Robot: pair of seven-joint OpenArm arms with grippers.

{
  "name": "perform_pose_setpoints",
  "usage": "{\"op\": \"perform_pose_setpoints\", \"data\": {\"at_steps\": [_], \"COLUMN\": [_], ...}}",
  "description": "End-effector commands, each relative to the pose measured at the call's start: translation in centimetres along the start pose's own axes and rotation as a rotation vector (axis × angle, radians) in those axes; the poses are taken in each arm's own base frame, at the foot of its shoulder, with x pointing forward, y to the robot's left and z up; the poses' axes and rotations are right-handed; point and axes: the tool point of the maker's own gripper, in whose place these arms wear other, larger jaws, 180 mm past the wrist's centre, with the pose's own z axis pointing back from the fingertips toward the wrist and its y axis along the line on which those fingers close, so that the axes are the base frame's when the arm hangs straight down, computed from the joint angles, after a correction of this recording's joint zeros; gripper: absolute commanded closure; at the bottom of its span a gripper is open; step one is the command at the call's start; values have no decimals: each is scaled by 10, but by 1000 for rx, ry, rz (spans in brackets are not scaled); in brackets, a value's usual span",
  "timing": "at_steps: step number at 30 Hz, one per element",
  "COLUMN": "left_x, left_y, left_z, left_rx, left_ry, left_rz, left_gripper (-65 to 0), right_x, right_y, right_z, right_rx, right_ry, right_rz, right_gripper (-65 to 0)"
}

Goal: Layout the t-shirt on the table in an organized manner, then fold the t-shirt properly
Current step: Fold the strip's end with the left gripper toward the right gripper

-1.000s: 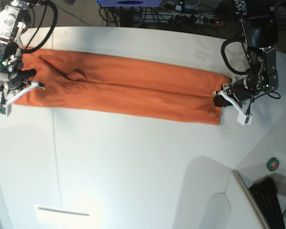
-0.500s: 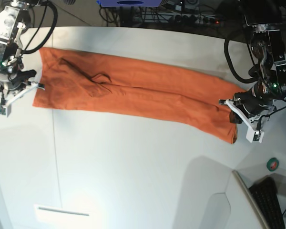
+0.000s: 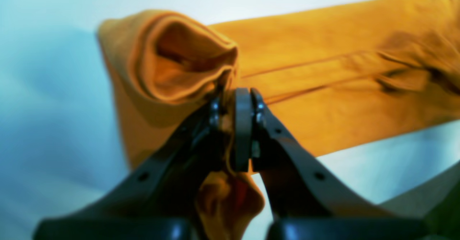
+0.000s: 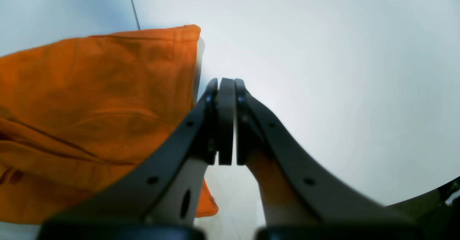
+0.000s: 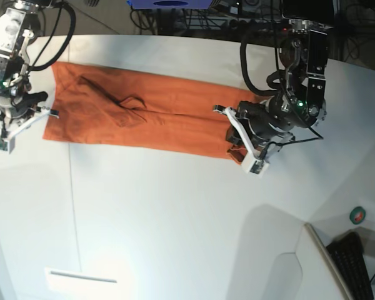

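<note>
Here, white table [image 5: 175, 225], dark seam [image 5: 73, 206], cables behind [image 5: 237, 22]

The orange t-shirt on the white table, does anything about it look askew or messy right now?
Yes. The orange cotton t-shirt lies as a long narrow band across the white table, with a raised crease near one end. The other end is bunched and curled over where the left gripper pinches it. The right gripper is shut beside the shirt's edge, holding nothing.

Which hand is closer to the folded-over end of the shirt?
Left. The left hand is clamped right on the bunched end of the shirt. The right hand sits shut beside the opposite end, holding nothing.
</note>
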Motion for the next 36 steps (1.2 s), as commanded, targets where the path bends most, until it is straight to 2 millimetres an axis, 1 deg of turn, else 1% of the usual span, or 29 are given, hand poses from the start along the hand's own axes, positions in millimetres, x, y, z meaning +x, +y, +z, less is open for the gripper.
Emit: {"op": "perform_pose_setpoints", "data": {"at_steps": [1,2,5,8,9,12,18,27,31,36], "left_x": [8,9,1,-2,-2,7,6,5,3,3], "left_y": [0,-2,-10,-15,-17,-25,-39,-41,-53,-53], "left_z": [-1,-7,-20,-24,-26,-30,-48,-49,-51,-51], "left_rx": [10,12,11,0,-6,-25,-68,-72,-96,-95], "left_ry": [-22,-12,25,36,36,22,54,59,69,68], "left_rz": [-9,-14,-4,9,15,28,66,69,35,38], "left_gripper": [0,0,0,0,0,0,0,0,0,0], "right_x": [14,14,14,14,14,14,14,14,14,14], "right_y": [-4,-4,-4,-4,-4,-4,-4,-4,-4,-4], "right_z": [3,3,3,3,3,3,3,3,3,3], "right_rx": [-11,-11,-11,-11,-11,-11,-11,-11,-11,-11], "right_ry": [-46,-46,-46,-46,-46,-47,-47,-47,-47,-46], "right_rz": [4,4,4,4,4,4,4,4,4,4], "right_gripper": [0,0,0,0,0,0,0,0,0,0]}}
